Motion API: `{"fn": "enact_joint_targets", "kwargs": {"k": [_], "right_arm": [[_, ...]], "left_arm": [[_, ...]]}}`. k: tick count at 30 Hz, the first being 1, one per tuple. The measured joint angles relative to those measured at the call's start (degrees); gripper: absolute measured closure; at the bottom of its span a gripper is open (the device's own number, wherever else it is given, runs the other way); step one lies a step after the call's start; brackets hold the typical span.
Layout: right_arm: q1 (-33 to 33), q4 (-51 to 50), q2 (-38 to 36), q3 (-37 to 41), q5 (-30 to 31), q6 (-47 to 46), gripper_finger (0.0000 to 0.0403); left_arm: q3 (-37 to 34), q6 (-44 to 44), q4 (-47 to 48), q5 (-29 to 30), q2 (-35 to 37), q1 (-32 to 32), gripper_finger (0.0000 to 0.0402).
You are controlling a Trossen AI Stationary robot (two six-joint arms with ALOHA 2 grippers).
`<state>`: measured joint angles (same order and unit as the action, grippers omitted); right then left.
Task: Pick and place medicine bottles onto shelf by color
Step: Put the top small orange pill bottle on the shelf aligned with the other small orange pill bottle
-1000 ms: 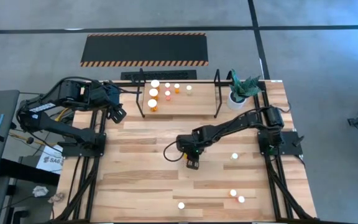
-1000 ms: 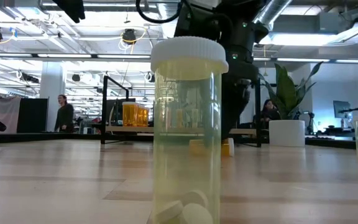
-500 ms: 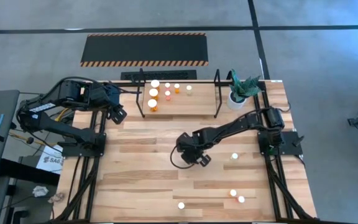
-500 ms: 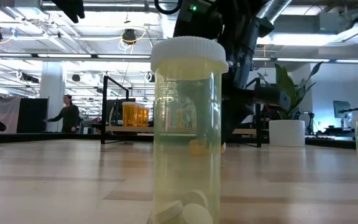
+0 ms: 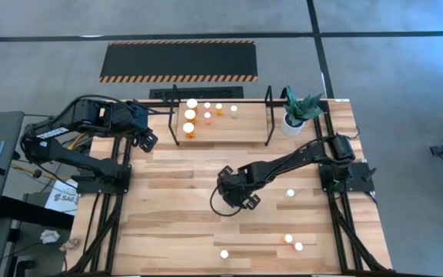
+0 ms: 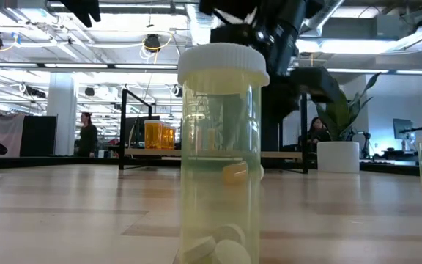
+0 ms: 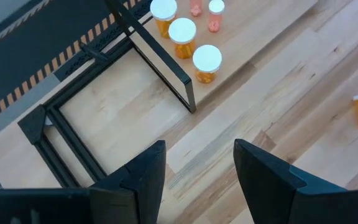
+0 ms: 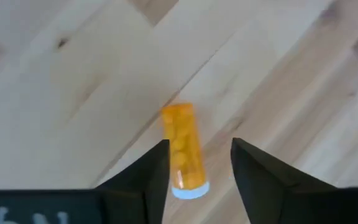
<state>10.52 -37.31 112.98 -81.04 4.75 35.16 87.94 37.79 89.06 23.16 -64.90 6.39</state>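
no readable label on any bottle here. The right gripper [image 8: 194,165] has swung round over mid-table since a second ago and now hangs spread, fingers either side of an orange bottle [image 8: 184,149] lying flat on the table [image 5: 175,223], not gripping it. Left gripper [image 7: 194,168] waits, spread wide, by the shelf [image 5: 221,127] end, same as before
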Motion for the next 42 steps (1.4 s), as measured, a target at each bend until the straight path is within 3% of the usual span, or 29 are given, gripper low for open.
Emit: {"fn": "enact_joint_targets", "kwargs": {"k": [3, 5, 9, 14, 20, 24, 28, 33, 42], "right_arm": [[0.00, -1.59, 0.01, -2.99, 0.16, -4.01, 0.0196], [0.00, -3.80, 0.01, -5.71, 1.61, -11.66, 0.0187], [-0.47, -15.33, 0.01, -11.23, 1.36, -43.70, 0.0183], [-0.12, -22.81, 0.03, -12.47, -4.86, -90.45, 0.0199], [3.82, -14.92, 1.28, -11.83, -1.41, -124.61, 0.0215], [3.87, -16.90, 1.98, -11.99, 3.80, -143.17, 0.0222], [4.04, -20.52, 4.40, -11.87, 5.34, -155.83, 0.0225], [4.09, -20.30, 6.26, -11.84, 4.53, -162.88, 0.0225], [3.69, -18.57, 7.36, -11.82, 5.90, -165.85, 0.0227]], "left_arm": [[-0.02, 0.67, -0.02, 0.02, 0.00, 0.00, 0.0223], [-0.02, 0.99, -0.02, 0.02, 0.00, 0.00, 0.0223], [-0.02, 0.09, 0.00, 0.04, 0.00, 0.00, 0.0223], [-0.02, -1.65, 0.00, 0.26, 0.00, 0.00, 0.0223], [-0.02, -7.43, 0.00, 2.22, 0.00, 0.00, 0.0223], [-0.02, -10.98, 0.22, 4.57, 0.00, 0.00, 0.0223], [-0.02, -14.43, 0.32, 5.04, 0.01, 0.00, 0.0223], [-0.02, -17.73, 0.33, 5.68, 0.00, 0.00, 0.0223], [-0.02, -21.54, 0.44, 5.84, 0.00, 0.00, 0.0223]]}}
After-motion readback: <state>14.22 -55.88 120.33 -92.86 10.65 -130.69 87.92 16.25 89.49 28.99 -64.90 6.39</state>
